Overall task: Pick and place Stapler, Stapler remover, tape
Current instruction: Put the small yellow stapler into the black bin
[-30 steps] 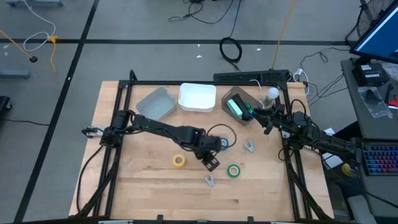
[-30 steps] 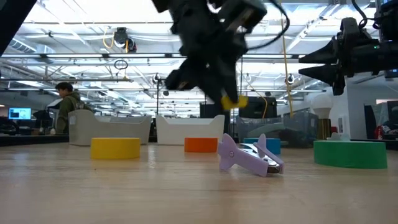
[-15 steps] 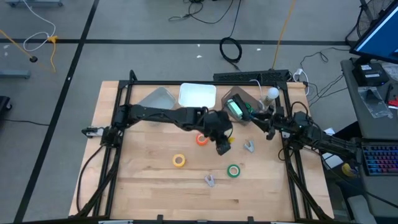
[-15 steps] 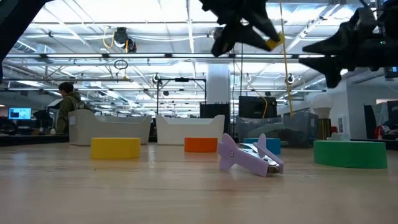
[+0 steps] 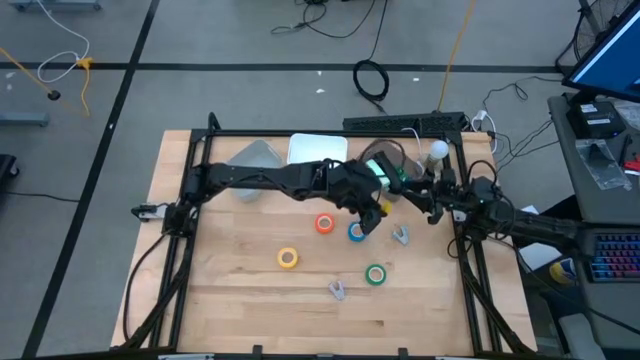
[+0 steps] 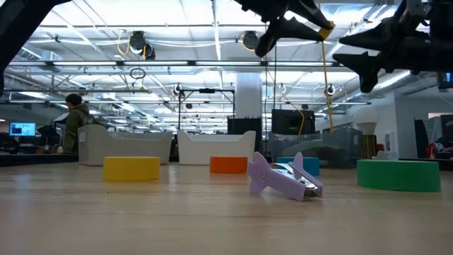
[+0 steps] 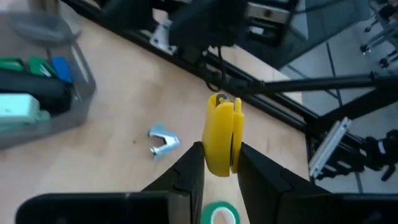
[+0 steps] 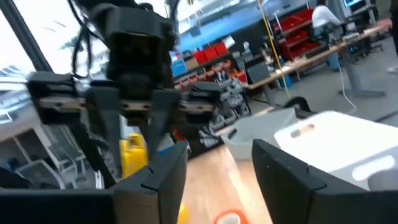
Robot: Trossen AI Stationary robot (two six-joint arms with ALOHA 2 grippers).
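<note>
Findings, read across the high view from left to right. A grey tray (image 5: 250, 160) and a white tray (image 5: 318, 150) stand at the upper edge of the table, evidently as drop-off places. On the bare wood below them lie the yellow tape (image 5: 288, 258), the red-orange tape (image 5: 324, 224), a purple staple remover (image 5: 338, 290), the blue tape (image 5: 357, 232) and the green tape (image 5: 376, 274). All four rolls lie flat with the hole upward, apart from one another, and none is in a tray. At frame centre the left gripper (image 5: 368, 212) hangs above the table, just right of the blue tape. Its fingers are closed on a yellow staple remover (image 7: 219, 127), gripped at one end so the rest stands clear of the pads. In my judgement it is held this high for handing over to the right gripper. In the left wrist view the remover's long axis runs straight out from between the fingers toward the top of the frame. It shows edge-on, with its two halves pressed together. Right of centre, a clear tray (image 5: 392, 152) holds the stapler (image 5: 377, 172), which lies flat with its long axis running from upper left to lower right of the frame. A pale grey staple remover (image 5: 400, 236) lies on the wood below that tray. At centre right the right gripper (image 5: 430, 195) waits beside the clear tray, its fingers apart and holding nothing.
</note>
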